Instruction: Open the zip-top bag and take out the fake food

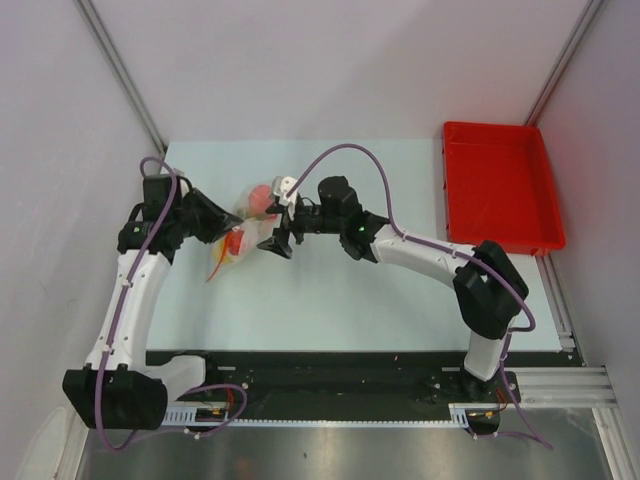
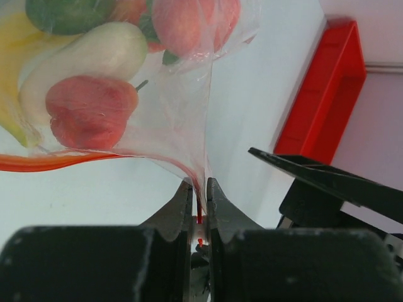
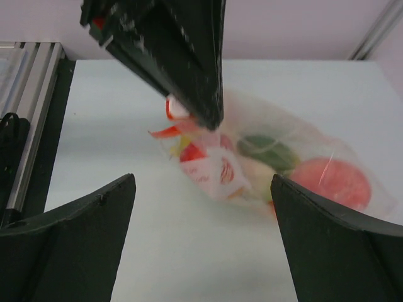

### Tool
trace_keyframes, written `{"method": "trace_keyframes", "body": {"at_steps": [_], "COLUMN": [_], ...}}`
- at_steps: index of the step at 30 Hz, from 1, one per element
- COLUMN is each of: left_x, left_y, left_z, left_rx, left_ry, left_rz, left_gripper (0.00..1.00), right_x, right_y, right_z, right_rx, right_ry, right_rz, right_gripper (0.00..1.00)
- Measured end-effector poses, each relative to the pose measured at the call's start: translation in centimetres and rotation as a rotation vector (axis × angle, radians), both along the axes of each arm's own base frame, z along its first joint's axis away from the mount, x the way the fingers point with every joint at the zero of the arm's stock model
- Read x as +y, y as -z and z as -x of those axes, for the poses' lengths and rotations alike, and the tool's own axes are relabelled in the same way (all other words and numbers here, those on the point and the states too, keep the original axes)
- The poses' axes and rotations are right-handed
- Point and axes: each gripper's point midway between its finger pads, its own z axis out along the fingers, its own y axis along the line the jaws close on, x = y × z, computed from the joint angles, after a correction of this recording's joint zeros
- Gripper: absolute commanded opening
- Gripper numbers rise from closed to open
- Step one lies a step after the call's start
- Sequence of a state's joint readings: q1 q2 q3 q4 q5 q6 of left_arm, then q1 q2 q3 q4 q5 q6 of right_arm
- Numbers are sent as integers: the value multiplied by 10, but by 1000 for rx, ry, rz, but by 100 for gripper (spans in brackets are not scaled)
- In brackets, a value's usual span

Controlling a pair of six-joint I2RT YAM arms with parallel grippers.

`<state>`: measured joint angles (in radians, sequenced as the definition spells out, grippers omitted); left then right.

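Left jaws: nearest the lens, bottom centre of my left wrist view; pressed together on a pinch of clear film with a sliver of red strip between them.
Right jaws: spread wide, one finger (image 3: 69,239) in each lower corner of my right wrist view, nothing between them.
Table (image 1: 380,300): pale, filling the middle of the overhead view.
Red tray (image 1: 500,190): upper right of the overhead view, well apart from the bag.
Zip-top bag (image 1: 240,235): left of centre overhead, between my two jaws; in my left wrist view its film runs taut from the upper left down to my left jaws.
Zip strip (image 2: 50,162): orange-red curve along the bag's lower edge.
Fake food (image 2: 91,110): all inside the bag, upper left of my left wrist view.
White radish (image 2: 88,56): just above the red piece.
Yellow piece (image 2: 12,63): at the left edge.
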<state>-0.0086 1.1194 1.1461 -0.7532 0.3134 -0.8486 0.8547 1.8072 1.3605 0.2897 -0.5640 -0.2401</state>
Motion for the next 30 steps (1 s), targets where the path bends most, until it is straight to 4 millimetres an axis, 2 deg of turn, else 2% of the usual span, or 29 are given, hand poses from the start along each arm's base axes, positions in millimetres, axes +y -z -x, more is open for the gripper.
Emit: {"method": "trace_keyframes", "body": {"at_steps": [5,8,9,11,13,15,17,20,21,22,24,26,27,30], "left_x": [-19,-25,-27,-29,-31,-31,-31,-29,-27,-27,-24,-21,-21,-20], "left_y": [-5,-10,-12,-17,-22,-24,-26,-28,-27,-27,-28,-34,-39,-50], "left_z": [18,28,31,36,39,43,46,45,45,46,49,53,57,66], "left_rx": [18,17,17,16,11,10,11,9,15,17,25,13,5,-23], "left_ry": [60,72,73,72,66,59,51,22,7,2,-31,-69,-85,-116], "left_rz": [9,22,27,38,50,58,66,71,71,70,81,100,118,160], "left_gripper": [0,0,0,0,0,0,0,13,25,30,48,49,46,45], "right_x": [17,23,24,26,27,27,27,26,27,27,27,27,26,25], "right_y": [-26,-23,-21,-17,-15,-13,-13,-11,-10,-10,-9,-8,-7,-6], "right_z": [11,20,21,23,24,23,20,18,18,18,18,15,14,11], "right_rx": [-99,-137,-146,-157,-163,-170,-176,-167,-162,-161,-160,-159,-157,-145], "right_ry": [-44,-64,-67,-68,-69,-59,-47,-32,-25,-20,-6,11,20,41], "right_rz": [-34,-23,-16,1,8,15,19,28,33,35,41,48,52,55], "right_gripper": [87,75,68,66,57,37,10,6,2,0,0,0,0,0]}}
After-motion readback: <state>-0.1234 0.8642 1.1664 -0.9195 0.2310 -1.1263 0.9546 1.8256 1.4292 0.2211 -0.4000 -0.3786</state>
